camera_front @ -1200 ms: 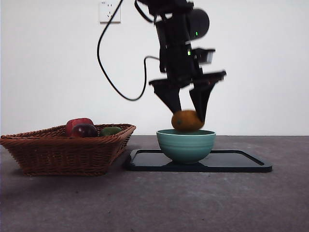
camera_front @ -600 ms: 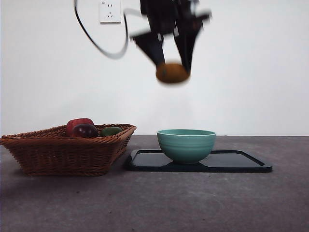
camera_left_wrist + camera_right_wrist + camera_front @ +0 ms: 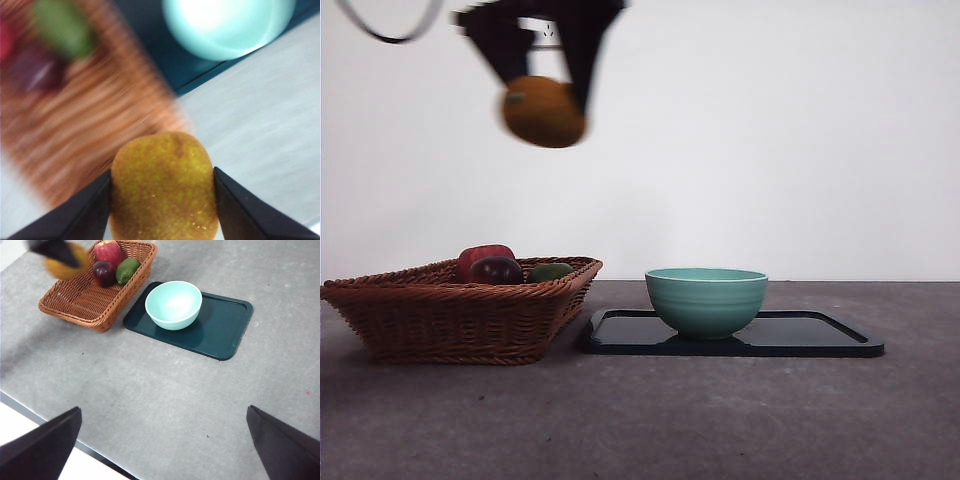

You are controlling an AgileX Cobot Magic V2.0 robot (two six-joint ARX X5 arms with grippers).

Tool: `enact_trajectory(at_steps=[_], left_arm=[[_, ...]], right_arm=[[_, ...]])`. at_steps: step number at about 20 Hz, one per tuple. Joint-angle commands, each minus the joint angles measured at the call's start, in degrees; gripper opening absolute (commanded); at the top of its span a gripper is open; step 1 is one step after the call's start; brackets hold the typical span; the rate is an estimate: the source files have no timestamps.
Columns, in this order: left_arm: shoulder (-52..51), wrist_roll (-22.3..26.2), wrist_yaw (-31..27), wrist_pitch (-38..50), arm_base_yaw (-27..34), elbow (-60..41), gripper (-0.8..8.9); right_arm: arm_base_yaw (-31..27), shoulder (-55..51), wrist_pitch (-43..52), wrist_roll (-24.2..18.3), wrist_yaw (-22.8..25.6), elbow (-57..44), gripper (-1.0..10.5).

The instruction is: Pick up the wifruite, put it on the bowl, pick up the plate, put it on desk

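My left gripper (image 3: 542, 85) is shut on the dull-orange wifruite (image 3: 544, 111) and holds it high in the air, above the basket's right side; the wifruite also fills the left wrist view (image 3: 164, 186) between the jaws. It shows blurred in the right wrist view (image 3: 66, 267). The teal bowl (image 3: 706, 300) stands empty on the dark tray (image 3: 820, 335), which lies on the grey desk (image 3: 650, 420). The bowl (image 3: 173, 304) and tray (image 3: 227, 325) show in the right wrist view. My right gripper (image 3: 162, 440) is open and empty, high above the desk's near edge.
A wicker basket (image 3: 450, 315) stands left of the tray, holding a red apple (image 3: 480, 258), a dark purple fruit (image 3: 496, 270) and a green fruit (image 3: 550, 271). The desk's near edge (image 3: 50, 425) runs below the right gripper.
The left gripper has carried the wifruite from just over the bowl up and to the left, to above the basket. Bowl, tray and basket have not moved.
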Motion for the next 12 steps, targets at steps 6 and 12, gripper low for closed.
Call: enact_trajectory(at_steps=[6, 12], left_arm=[[-8.7, -5.2, -3.8, 10.4, 6.9, -18.7, 1.89], [-7.8, -5.6, -3.7, 26.0, 8.6, -27.0, 1.89]], right_arm=[[0.3, 0.1, 0.6, 0.7, 0.0, 0.5, 5.9], [0.3, 0.1, 1.9, 0.6, 0.0, 0.5, 5.9]])
